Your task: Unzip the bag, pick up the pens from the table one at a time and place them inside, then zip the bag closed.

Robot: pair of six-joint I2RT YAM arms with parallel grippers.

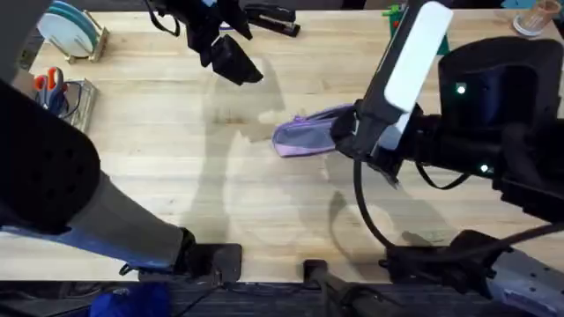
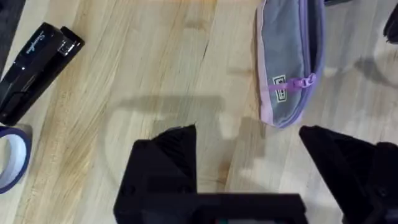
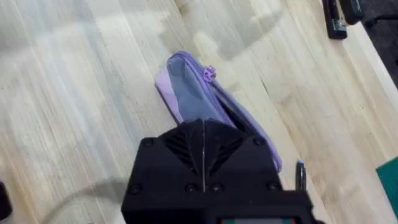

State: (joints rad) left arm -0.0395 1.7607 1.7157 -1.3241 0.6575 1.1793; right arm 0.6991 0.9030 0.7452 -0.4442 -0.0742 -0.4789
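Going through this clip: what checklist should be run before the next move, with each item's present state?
1. Left gripper jaws open: ok.
2. Zipper pull unobstructed at the bag's end nearest the left gripper: ok.
3. Right gripper at the bag's opposite end: ok; actually holding it: cannot tell.
4. Zip fully closed: cannot tell.
5. Pens inside the bag: cannot tell.
6. Stapler apart from the bag: ok.
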